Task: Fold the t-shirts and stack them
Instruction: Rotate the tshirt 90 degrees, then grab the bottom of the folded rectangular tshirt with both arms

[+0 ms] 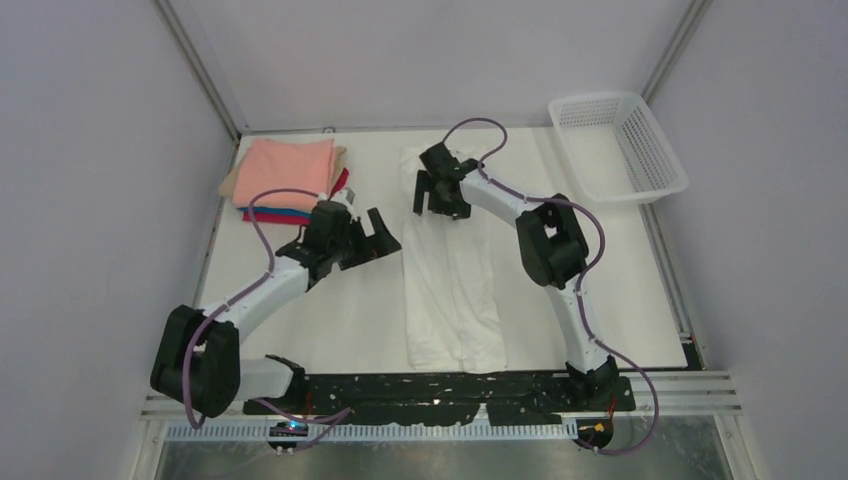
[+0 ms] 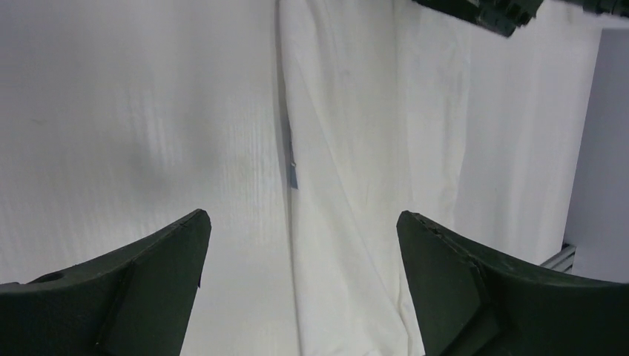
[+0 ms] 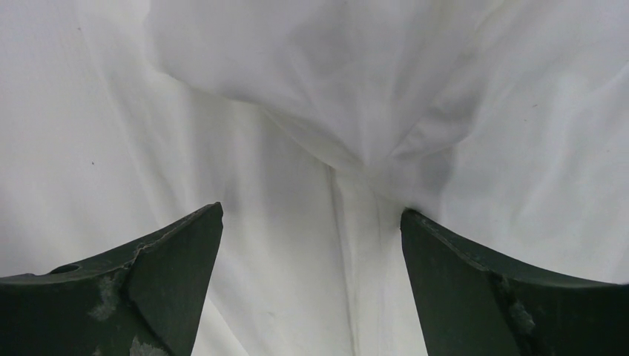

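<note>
Two grey walls [image 1: 90, 200] flank the white table [image 1: 340, 320]; a mesh basket [image 1: 620, 150] sits far right, folded t-shirts [image 1: 290, 172] stacked far left. A white t-shirt [image 1: 455, 300] lies lengthwise mid-table. The left fingers [image 1: 378, 236] beside it and the right fingers [image 1: 438, 205] over its far end gape wide, empty.

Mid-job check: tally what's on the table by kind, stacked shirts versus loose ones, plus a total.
Folded cloth shirts stacked far left: 4 (salmon-pink shirt, beige shirt, crimson shirt, blue shirt)
Long white cloth shirt laid out mid-table: 1
White plastic mesh basket: 1
Total: 6
</note>
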{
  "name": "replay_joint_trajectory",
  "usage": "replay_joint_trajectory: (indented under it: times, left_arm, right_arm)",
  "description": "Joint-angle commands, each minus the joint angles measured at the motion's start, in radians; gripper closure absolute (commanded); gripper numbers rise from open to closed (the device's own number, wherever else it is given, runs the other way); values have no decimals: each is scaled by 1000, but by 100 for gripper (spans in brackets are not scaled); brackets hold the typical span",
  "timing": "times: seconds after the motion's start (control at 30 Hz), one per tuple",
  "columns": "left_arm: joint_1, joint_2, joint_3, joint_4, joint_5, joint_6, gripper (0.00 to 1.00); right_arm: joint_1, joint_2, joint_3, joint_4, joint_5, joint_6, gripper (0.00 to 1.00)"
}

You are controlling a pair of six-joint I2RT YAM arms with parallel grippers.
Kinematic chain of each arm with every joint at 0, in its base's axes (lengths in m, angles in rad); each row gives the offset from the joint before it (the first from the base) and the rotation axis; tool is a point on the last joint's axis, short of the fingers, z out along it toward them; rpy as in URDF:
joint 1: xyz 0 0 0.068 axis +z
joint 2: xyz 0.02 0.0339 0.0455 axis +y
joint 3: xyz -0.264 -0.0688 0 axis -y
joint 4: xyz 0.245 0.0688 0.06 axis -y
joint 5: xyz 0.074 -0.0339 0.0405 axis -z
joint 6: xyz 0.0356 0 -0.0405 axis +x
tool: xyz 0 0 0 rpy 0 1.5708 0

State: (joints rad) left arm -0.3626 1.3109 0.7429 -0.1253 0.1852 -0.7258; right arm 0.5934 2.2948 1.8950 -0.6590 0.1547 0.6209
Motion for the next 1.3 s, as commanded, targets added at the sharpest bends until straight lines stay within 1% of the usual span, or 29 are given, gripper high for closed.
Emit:
replay_joint_trajectory:
  times: [0.0, 0.03, 0.07, 0.1, 0.13, 0.17, 0.2, 0.23, 0.27, 0.3, 0.33, 0.37, 0.4, 0.5, 0.6, 0.63, 0.67, 0.7, 0.77, 0.87, 0.93, 0.97, 1.0, 1.07, 1.1, 1.13, 1.2, 1.23, 1.27]
  left_arm:
    - [-149, -108, -45, -116, -24, 1, 1]
    - [-202, -141, -65, -149, -38, -11, 1]
    - [-246, -168, -88, -169, -53, -27, 1]
    - [-286, -191, -112, -185, -60, -38, 1]
    - [-322, -214, -132, -206, -59, -52, 1]
    - [-356, -235, -152, -225, -61, -67, 1]
    - [-390, -260, -171, -241, -71, -83, 1]
    - [-428, -280, -191, -258, -82, -97, 1]
    - [-469, -296, -206, -271, -93, -113, 1]
    - [-510, -307, -219, -278, -98, -134, 1]
    - [-553, -311, -233, -277, -101, -153, 1]
    - [-589, -312, -242, -279, -107, -171, 1]
    - [-623, -311, -248, -292, -115, -191, 1]
    - [-699, -305, -268, -307, -163, -245, 2]
    - [-741, -284, -285, -234, -167, -267, 8]
    - [-750, -271, -281, -221, -170, -271, 12]
    - [-758, -255, -276, -215, -174, -273, 14]
    - [-768, -237, -270, -213, -185, -277, 16]
    - [-776, -194, -249, -200, -205, -276, 16]
    - [-792, -117, -205, -199, -207, -269, 22]
    - [-801, -68, -179, -200, -217, -268, 32]
    - [-802, -46, -166, -204, -223, -269, 39]
    - [-802, -28, -157, -213, -225, -270, 45]
    - [-805, -12, -153, -222, -230, -277, 51]
    - [-806, -8, -157, -226, -233, -284, 54]
    - [-806, -7, -161, -229, -235, -289, 60]
    - [-808, -6, -164, -250, -236, -297, 80]
    - [-810, -7, -166, -263, -234, -305, 92]
    - [-815, -14, -169, -276, -231, -311, 100]
  right_arm:
    - [0, -201, -58, 84, 22, -94, 5]
    - [5, -255, -158, 109, 26, -101, 5]
    - [9, -368, -216, 186, 32, -115, 5]
    - [16, -432, -355, 224, 35, -120, 5]
    - [17, -549, -426, 298, 27, -120, 5]
    - [17, -608, -551, 323, 5, -108, 5]
    - [18, -714, -604, 334, 0, -102, 5]
    - [20, -761, -706, 320, -13, -87, 5]
    - [20, -854, -755, 309, -19, -80, 5]
    - [20, -896, -852, 299, -25, -63, 5]
    - [22, -981, -892, 259, -22, -46, 5]
    - [27, -1063, -975, 237, -38, -30, 5]
    - [30, -1099, -1010, 221, -49, -21, 5]
    - [47, -1278, -1170, 115, -77, 11, 5]
    - [51, -1409, -1296, 41, -124, 29, 5]
    - [52, -1464, -1317, 12, -156, 37, 5]
    - [54, -1490, -1355, 4, -223, 51, 5]
    - [56, -1534, -1374, 0, -253, 58, 5]
    - [64, -1573, -1419, -6, -307, 69, 5]
    - [70, -1581, -1456, -43, -342, 64, 5]
    - [71, -1581, -1474, -56, -384, 58, 5]
    - [71, -1582, -1480, -56, -406, 58, 4]
    - [72, -1583, -1495, -58, -461, 55, 4]
    - [73, -1589, -1512, -86, -517, 52, 3]
    - [73, -1594, -1515, -103, -511, 47, 3]
    - [74, -1604, -1521, -131, -503, 43, 3]
    - [74, -1612, -1528, -152, -485, 33, 2]
    - [74, -1612, -1530, -152, -486, 30, 1]
    - [74, -1606, -1538, -144, -490, 29, 1]
